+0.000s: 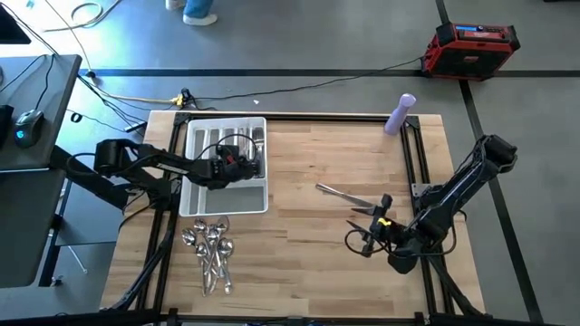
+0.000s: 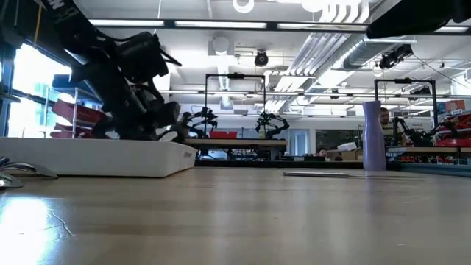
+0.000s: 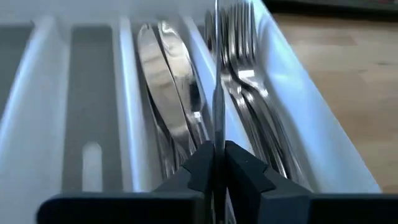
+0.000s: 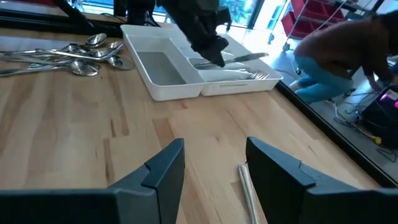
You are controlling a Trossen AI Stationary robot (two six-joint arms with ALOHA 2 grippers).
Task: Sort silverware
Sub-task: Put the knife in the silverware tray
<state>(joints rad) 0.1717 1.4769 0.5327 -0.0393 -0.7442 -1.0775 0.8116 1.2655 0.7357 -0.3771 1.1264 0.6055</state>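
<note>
The middle of the table (image 1: 299, 235) lies bare between the tray (image 1: 227, 197) and a knife (image 1: 343, 195). The left gripper (image 1: 237, 161) blocks the tray's slots, spoons (image 1: 210, 252) crowd the near left, and a bottle (image 1: 400, 115) stands at the far edge.

**Around the Table**

A white tray (image 1: 227, 195) lies on the left part of the wooden table (image 1: 308, 172). A lavender bottle (image 1: 400, 114) stands upright near the far edge. On the floor beyond sits a red and black case (image 1: 473, 49). A mouse (image 1: 28, 122) rests on a side desk (image 1: 36, 81). A person (image 4: 339, 53) crouches nearby.
</note>
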